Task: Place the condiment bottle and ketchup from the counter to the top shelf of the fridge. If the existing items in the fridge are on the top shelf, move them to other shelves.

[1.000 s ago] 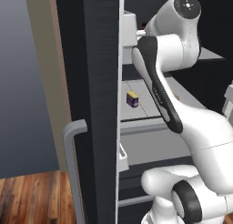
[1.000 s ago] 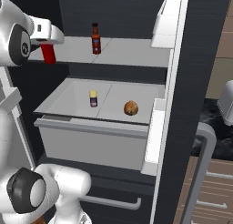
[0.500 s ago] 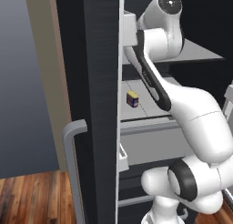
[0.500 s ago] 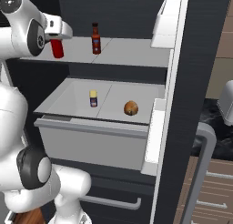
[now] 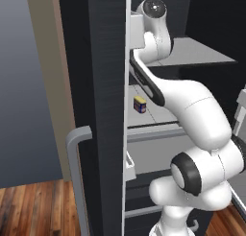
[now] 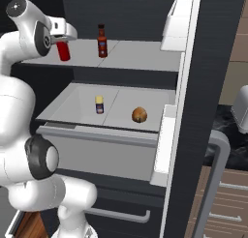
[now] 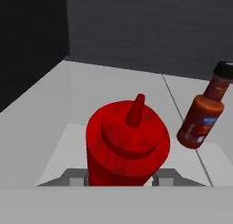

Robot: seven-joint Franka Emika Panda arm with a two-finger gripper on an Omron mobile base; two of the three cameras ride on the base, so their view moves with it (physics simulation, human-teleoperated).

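Ketchup carried onto the top shelf of the fridge, beside the condiment bottle already standing there.

Over the last second the arm has swung the gripper [image 6: 62,41] inward from the fridge's left edge; its jaws grip the red ketchup [image 6: 63,50] at the body. In the right base view it hangs over the top shelf [image 6: 140,55], at nine o'clock from the condiment bottle [image 6: 101,40]. Release likely comes next. The forearm reaches in level, wrist turned down.

The ketchup [image 6: 63,51] hung at the top shelf's [image 6: 140,55] left, the condiment bottle [image 6: 101,40] standing to its right; a jar [image 6: 99,105] and a round item [image 6: 139,114] sat on the shelf [image 6: 97,147] below.
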